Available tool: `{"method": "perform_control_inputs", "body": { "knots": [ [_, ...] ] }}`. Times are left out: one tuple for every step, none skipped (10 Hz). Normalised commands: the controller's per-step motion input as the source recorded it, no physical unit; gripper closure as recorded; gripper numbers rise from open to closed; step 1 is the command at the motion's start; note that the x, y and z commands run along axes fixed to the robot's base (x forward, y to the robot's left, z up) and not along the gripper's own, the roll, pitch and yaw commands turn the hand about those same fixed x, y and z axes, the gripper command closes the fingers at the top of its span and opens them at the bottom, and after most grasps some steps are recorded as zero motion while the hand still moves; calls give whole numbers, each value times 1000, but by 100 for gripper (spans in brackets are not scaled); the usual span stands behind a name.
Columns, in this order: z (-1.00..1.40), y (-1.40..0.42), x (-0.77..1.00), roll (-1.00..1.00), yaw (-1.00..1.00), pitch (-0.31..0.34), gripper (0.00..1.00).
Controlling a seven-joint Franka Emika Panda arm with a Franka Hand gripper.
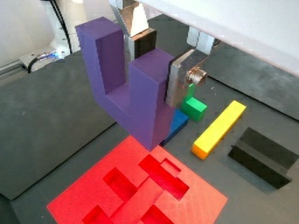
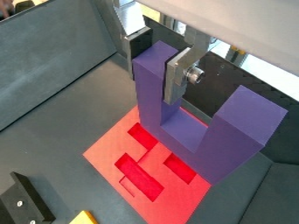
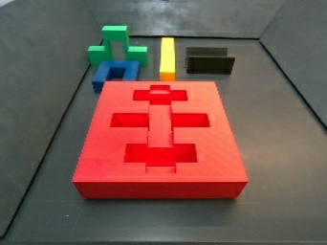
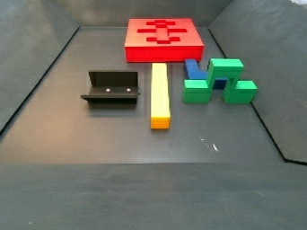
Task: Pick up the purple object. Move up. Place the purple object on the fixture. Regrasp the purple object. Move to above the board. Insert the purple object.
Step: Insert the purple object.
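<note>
1. Purple fills both wrist views: the purple object (image 1: pixel 131 80), a U-shaped block, hangs in the gripper (image 1: pixel 160 63) high above the floor, and neither of them appears in either side view.
2. Silver finger plates pinch one prong of the U; one finger (image 1: pixel 179 77) lies flat against that prong's outer face, and the same plate shows in a wrist view at (image 2: pixel 177 76). The second finger is visible on that prong's inner side.
3. Both prongs point up toward the wrist and the joining base points down, so the block hangs as an upright U.
4. Directly below the block lies the board (image 1: pixel 135 194), a red slab with cross and bar recesses; its edge also shows under the block at (image 2: pixel 107 143).
5. Beside the board in a wrist view sit a yellow bar (image 1: pixel 219 128), a green block (image 1: pixel 194 108), a sliver of a blue block (image 1: pixel 174 132) and the fixture (image 1: pixel 263 156), a dark L-shaped bracket.
6. Seen from the side, the board (image 3: pixel 160 133) lies flat with its recesses empty, and the blue block (image 3: pixel 115 74), green block (image 3: pixel 115 46), yellow bar (image 3: pixel 167 56) and fixture (image 3: pixel 209 62) stand in a row at its far end.
7. No lettering, brand or label can be read on any piece.
</note>
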Motion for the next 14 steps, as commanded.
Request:
{"method": "perform_control_inputs", "body": {
  "knots": [
    [0, 0, -49, 0, 0, 0, 100],
    [-20, 0, 0, 0, 0, 0, 100],
    [-6, 6, 20, 0, 0, 0, 100],
    [0, 57, 0, -26, 0, 0, 100],
    [-23, 246, 271, -51, 0, 69, 100],
    [-317, 429, 566, -20, 31, 76, 100],
    [-560, 520, 711, 0, 43, 90, 100],
    [-680, 494, 660, -69, 71, 63, 100],
    [-680, 354, 386, -227, 0, -49, 100],
    [-600, 177, 414, -101, 0, -76, 100],
    [-674, 100, 214, -110, 0, -180, 100],
    [-549, 0, 0, 0, 0, -196, 100],
    [-466, -63, -29, 83, 0, -139, 100],
    [-557, 0, 51, 100, 0, -161, 100]
  ]
}}
